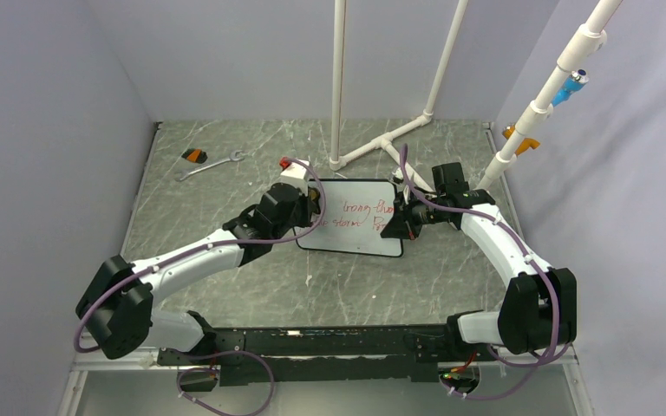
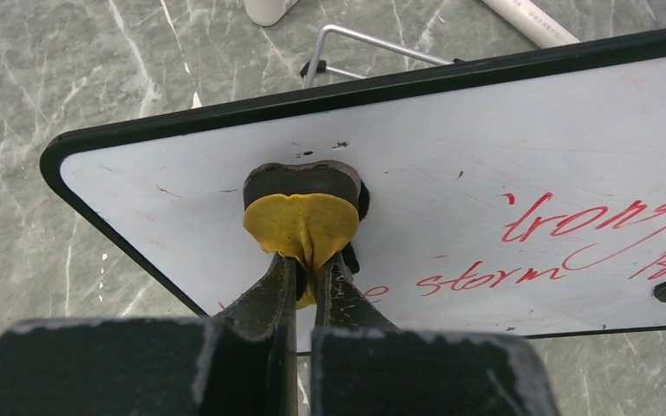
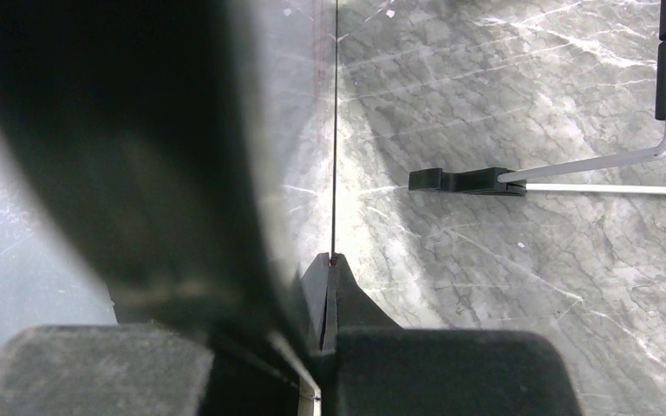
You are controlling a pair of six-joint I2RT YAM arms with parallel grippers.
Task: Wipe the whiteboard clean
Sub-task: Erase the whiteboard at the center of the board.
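Observation:
The whiteboard [image 1: 355, 232] stands tilted mid-table on wire stand feet [image 2: 366, 42], with red handwriting [image 2: 590, 227] on its middle and right part. Its left part is wiped white. My left gripper [image 1: 310, 206] is shut on a yellow and black eraser [image 2: 302, 217] and presses it against the board [image 2: 486, 139] near its upper left corner. My right gripper [image 1: 397, 222] is shut on the board's right edge. In the right wrist view the board [image 3: 335, 130] shows edge-on between the fingertips of that gripper [image 3: 329, 270], with a stand foot [image 3: 572, 169] on the table.
A white pipe frame [image 1: 380, 144] rises behind the board, and its posts go up the back wall. A wrench [image 1: 211, 165] and a small orange and black object [image 1: 194, 156] lie at the back left. A small red item [image 1: 285, 162] sits by the left wrist. Grey walls close both sides.

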